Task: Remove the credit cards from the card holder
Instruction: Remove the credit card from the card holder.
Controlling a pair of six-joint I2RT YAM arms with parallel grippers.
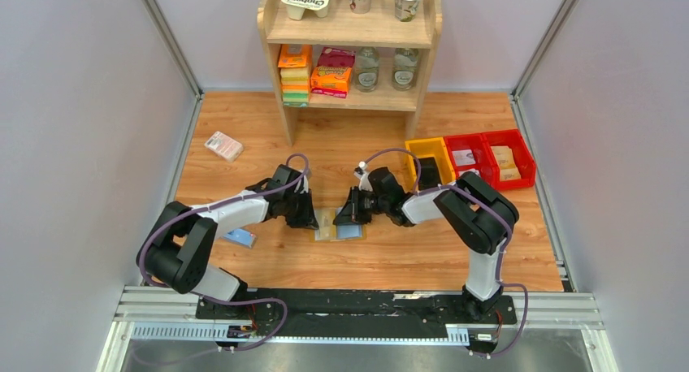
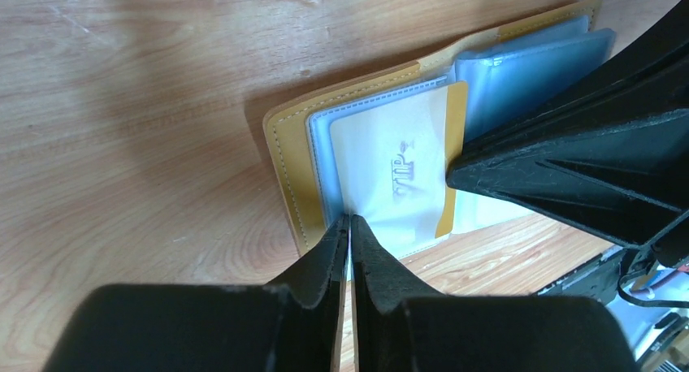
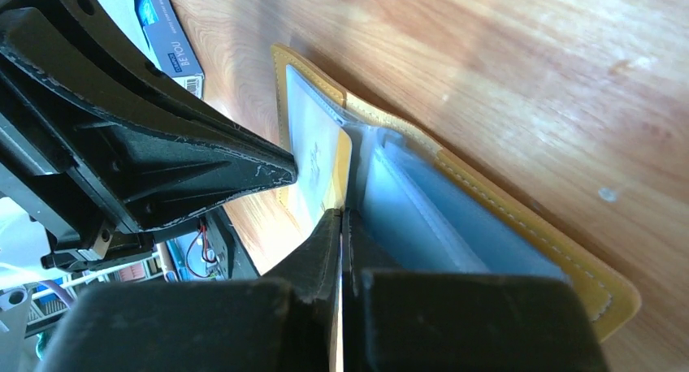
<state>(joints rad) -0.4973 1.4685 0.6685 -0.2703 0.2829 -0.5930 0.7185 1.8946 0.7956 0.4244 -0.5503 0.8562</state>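
On grained wood, flat tan card holder (image 2: 284,161).

We see pale grey walls (image 1: 73,104) boxing in a wooden surface (image 1: 366,136) (evenly lit), a wooden shelf unit (image 1: 351,31) at the back.

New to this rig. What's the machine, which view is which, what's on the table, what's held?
Two robot arms are bolted at the table's near edge. One picture is from a camera overhead; the other two are from cameras on each wrist, looking along its own fingers. In the middle lies the card holder, folded open. The left gripper is shut on a clear sleeve at the holder's edge, with a pale card in it. The right gripper is shut at the edge of that card. Also there: a wooden shelf of groceries, coloured bins, and a small packet.
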